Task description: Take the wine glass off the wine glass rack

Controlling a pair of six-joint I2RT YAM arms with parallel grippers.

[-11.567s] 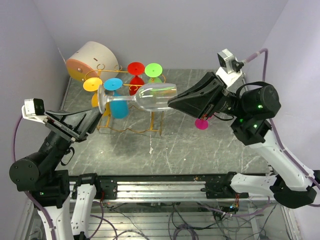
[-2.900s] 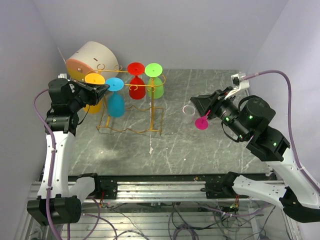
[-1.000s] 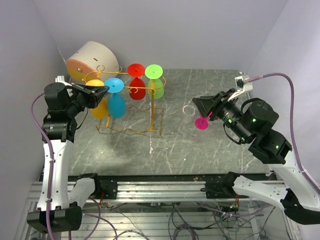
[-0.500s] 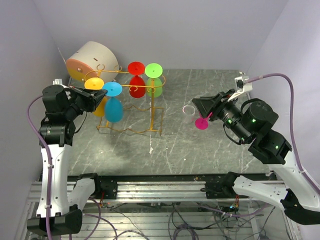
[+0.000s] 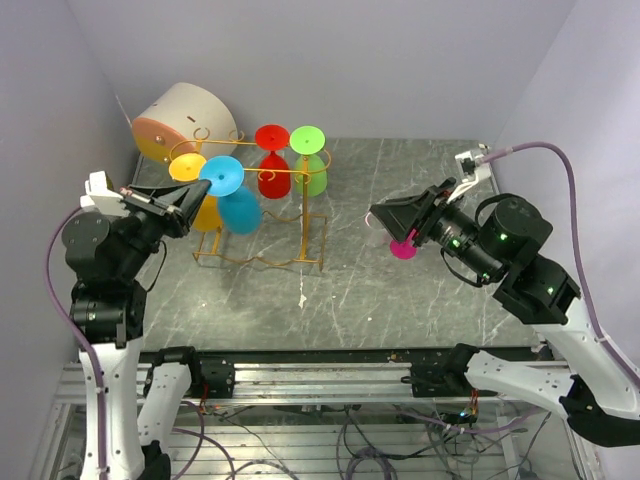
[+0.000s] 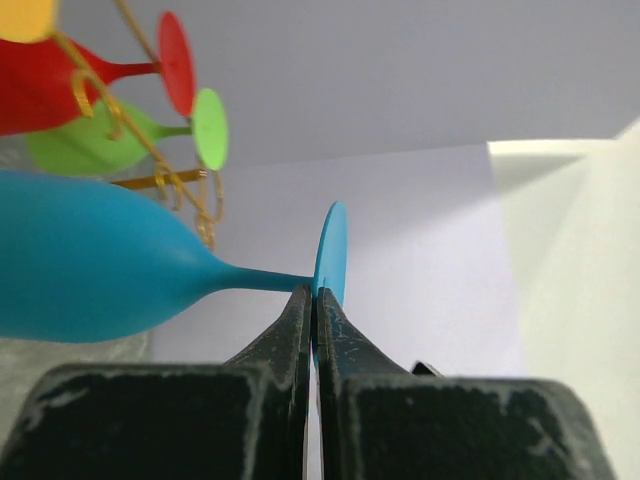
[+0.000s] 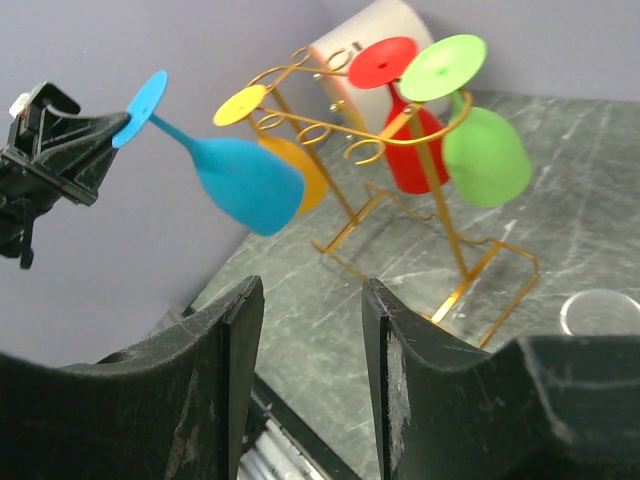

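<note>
My left gripper (image 5: 196, 190) (image 6: 315, 293) is shut on the edge of the round foot of a blue wine glass (image 5: 238, 208) (image 6: 90, 265) (image 7: 245, 185). The glass is tilted, bowl toward the wine glass rack (image 5: 262, 218) (image 7: 400, 140), a thin gold wire stand. In the right wrist view the blue glass hangs just left of the rack's top rail, apart from it. Yellow (image 5: 190, 168), red (image 5: 272, 160) and green (image 5: 308, 160) glasses hang upside down on the rack. My right gripper (image 5: 375, 214) (image 7: 310, 290) is open and empty, to the right of the rack and pointing at it.
A white-and-orange drum (image 5: 180, 118) lies behind the rack at the back left. A pink glass foot (image 5: 403, 249) shows under my right gripper. The rim of a clear glass (image 7: 600, 312) stands on the marble table (image 5: 330, 290) right of the rack.
My left gripper has drawn back toward the near left with the blue glass, whose bowl swung up and right. My right gripper moved left toward the rack and opened a little wider.
</note>
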